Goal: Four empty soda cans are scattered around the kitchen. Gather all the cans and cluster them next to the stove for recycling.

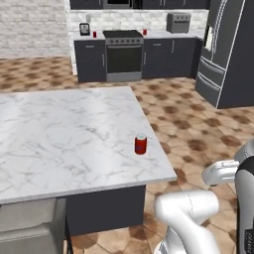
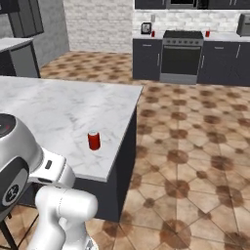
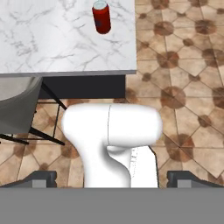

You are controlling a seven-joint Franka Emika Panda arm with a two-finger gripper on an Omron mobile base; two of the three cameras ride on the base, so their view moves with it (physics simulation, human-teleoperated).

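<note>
One red soda can (image 1: 141, 145) with a silver top stands upright on the marble island (image 1: 64, 139), near its right front corner; it also appears as the can (image 2: 93, 140) and the can (image 3: 101, 16). Two more soda cans stand on the far counter, one can (image 1: 95, 34) to the left of the black stove (image 1: 122, 54) and one can (image 1: 145, 31) to its right. In the hand view my gripper (image 3: 113, 179) is open, its fingertips (image 3: 43, 178) wide apart with nothing held. It hangs well back from the island can, above the floor.
A grey chair (image 1: 30, 225) is tucked at the island's near side. A dark fridge (image 1: 225, 49) stands at the right and a toaster oven (image 1: 178, 22) on the far counter. Tiled floor (image 1: 188, 124) lies between the island and the stove.
</note>
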